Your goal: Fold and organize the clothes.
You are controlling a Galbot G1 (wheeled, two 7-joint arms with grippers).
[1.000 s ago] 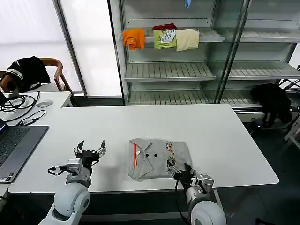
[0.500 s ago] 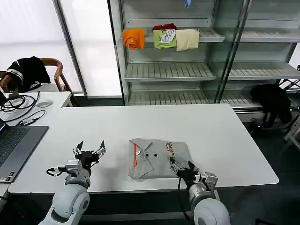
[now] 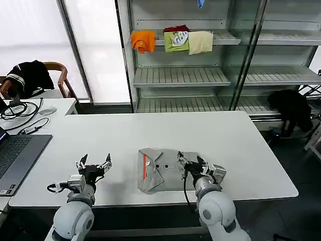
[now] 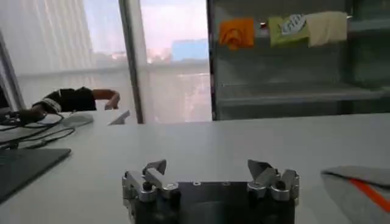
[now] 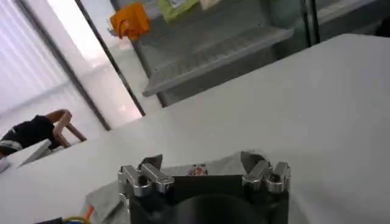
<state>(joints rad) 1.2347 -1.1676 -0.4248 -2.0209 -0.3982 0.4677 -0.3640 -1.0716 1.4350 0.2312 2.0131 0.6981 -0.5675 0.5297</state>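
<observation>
Room: behind my table I see a metal shelving unit (image 3: 200, 75) across the upper middle of the head view, with orange, green and cream garments (image 3: 173, 41) draped on its upper shelf; bright windows fill the upper left.
Table: a white table (image 3: 165, 130) spans the centre of the head view, most of its top bare.
Side desk: at the left edge I see a laptop (image 3: 17, 155), cables and a chair with black clothing (image 3: 30, 75) over it.
Grey polo shirt: the grey polo shirt (image 3: 163, 170) lies folded, roughly square, at the lower centre of the head view near the table's front edge; its orange placket stripe runs down its left part with small dark buttons beside it. In the left wrist view its edge (image 4: 359, 189) shows at the lower right.
Right gripper: my right gripper (image 3: 193, 164) sits over the shirt's right part at the lower centre-right of the head view, fingers spread apart and holding nothing; I cannot tell whether they touch the cloth. In its wrist view (image 5: 201, 167) the fingers stand apart with grey fabric beneath.
Left gripper: my left gripper (image 3: 93, 163) hovers at the lower left of the head view, apart from the shirt, fingers spread wide and empty; the wrist view (image 4: 210, 173) shows the same gap.
</observation>
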